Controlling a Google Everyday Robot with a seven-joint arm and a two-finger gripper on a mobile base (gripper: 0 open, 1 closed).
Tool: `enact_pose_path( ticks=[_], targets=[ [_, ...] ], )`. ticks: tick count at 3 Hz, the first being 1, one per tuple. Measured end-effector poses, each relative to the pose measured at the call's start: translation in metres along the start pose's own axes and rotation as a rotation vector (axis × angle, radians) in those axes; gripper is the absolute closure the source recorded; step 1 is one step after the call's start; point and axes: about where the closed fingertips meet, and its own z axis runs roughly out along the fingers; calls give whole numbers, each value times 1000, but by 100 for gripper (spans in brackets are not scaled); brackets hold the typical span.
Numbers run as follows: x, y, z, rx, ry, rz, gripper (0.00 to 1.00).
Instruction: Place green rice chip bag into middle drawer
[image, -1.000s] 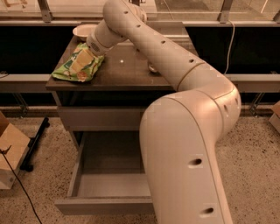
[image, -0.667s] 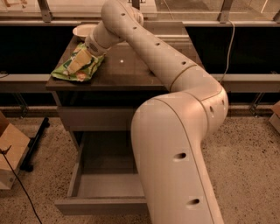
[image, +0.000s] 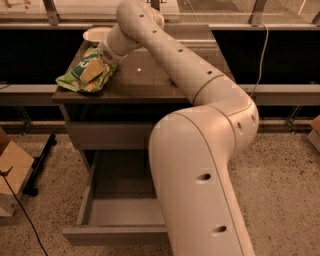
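The green rice chip bag (image: 79, 76) lies on the front left corner of the dark cabinet top (image: 150, 80). My gripper (image: 95, 70) reaches down from the right and sits on the bag's right half, touching it. The middle drawer (image: 117, 212) is pulled open below; its grey inside shows nothing in it, and my arm hides its right part. A closed grey drawer front (image: 107, 135) lies above it.
A white bowl (image: 96, 34) stands at the back left of the cabinet top, just behind the bag. A cardboard box (image: 12, 175) and a black bar (image: 41, 161) are on the floor to the left. My large arm (image: 200, 165) fills the foreground in front of the cabinet's right side.
The thick lower part of my arm has swung left. The gripper stays at the bag, which has hardly moved.
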Motion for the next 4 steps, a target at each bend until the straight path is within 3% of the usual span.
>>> enact_pose_path(
  ticks=[1,2,3,4],
  targets=[
    [-3,5,-18,0,-12,-34,72],
    [-12,24,-83,10,-80,-115,100],
    [-2,53,-128,3,-99,-154,100],
    [23,91,-181,1,-81,-166,100]
  ],
)
